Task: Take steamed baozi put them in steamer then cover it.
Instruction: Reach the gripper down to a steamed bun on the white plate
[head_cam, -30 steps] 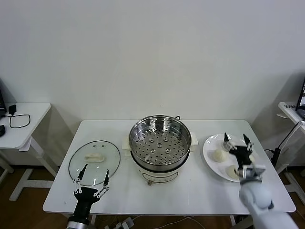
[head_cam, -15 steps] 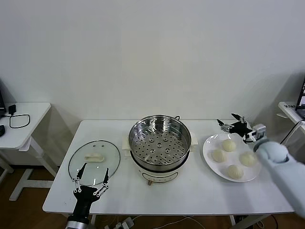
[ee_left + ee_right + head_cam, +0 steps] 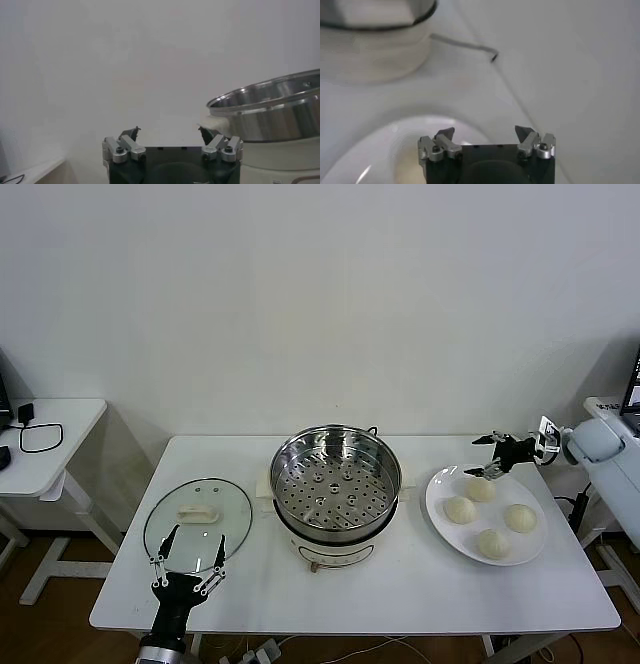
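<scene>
Four pale baozi lie on a white plate (image 3: 438,496) at the right: one far (image 3: 481,489), one left (image 3: 459,509), one right (image 3: 520,517), one near (image 3: 492,543). The steel steamer (image 3: 336,484) stands open at the table's centre, its perforated tray bare. The glass cover (image 3: 198,524) lies flat at the left. My right gripper (image 3: 484,456) is open and empty, just above the plate's far edge beside the far baozi; in its wrist view (image 3: 485,134) the plate (image 3: 420,135) lies below. My left gripper (image 3: 188,559) is open and empty at the left, well above table height.
The steamer's cord (image 3: 465,46) runs along the table behind it. The steamer rim (image 3: 270,112) shows to one side in the left wrist view. A side table with cables (image 3: 40,439) stands at far left. The wall is close behind the table.
My right arm has swung from the plate's near side out to the right, and its gripper now reaches in over the plate's far edge. The left gripper has stayed put.
</scene>
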Available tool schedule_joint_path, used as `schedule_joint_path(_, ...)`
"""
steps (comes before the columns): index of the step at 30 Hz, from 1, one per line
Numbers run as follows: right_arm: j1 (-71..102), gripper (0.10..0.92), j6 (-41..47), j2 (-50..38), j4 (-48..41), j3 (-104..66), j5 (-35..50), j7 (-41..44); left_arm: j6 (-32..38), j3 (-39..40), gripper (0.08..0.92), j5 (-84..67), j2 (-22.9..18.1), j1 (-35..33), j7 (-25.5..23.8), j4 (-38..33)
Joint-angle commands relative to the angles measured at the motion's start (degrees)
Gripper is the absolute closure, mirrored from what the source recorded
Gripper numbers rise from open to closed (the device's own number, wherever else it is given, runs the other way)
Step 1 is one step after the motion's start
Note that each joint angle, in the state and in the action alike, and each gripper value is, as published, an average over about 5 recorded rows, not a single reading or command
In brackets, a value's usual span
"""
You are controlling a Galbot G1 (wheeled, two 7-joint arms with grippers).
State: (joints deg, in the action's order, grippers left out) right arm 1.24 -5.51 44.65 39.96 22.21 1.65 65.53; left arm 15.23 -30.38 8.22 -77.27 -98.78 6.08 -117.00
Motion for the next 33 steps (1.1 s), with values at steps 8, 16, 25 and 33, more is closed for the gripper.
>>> schedule_joint_path(8, -7.7, 0.203, -6.8, 12.4, -16.8, 4.6, -26.4, 5.6, 0.0, 0.3, 0.177, 0.0, -0.4, -0.1, 0.3, 0.2)
schedule_joint_path(16, -6.6, 0.203, -7.5, 14.9, -19.8, 4.7, -27.5, -0.8, 0.4, 0.3, 0.177, 0.0, -0.4, -0.2, 0.5, 0.7)
schedule_joint_path(25, -5.1, 0.203, -9.8, 15.4, -20.8, 4.8, -29.5, -6.6, 0.4, 0.6, 0.177, 0.0, -0.4, -0.1, 0.7, 0.8)
schedule_joint_path(33, -4.4, 0.204, -10.2, 15.8, -21.4, 4.8, -29.5, -8.9, 0.4, 0.7, 0.177, 0.0, -0.4, 0.2, 0.8, 0.8)
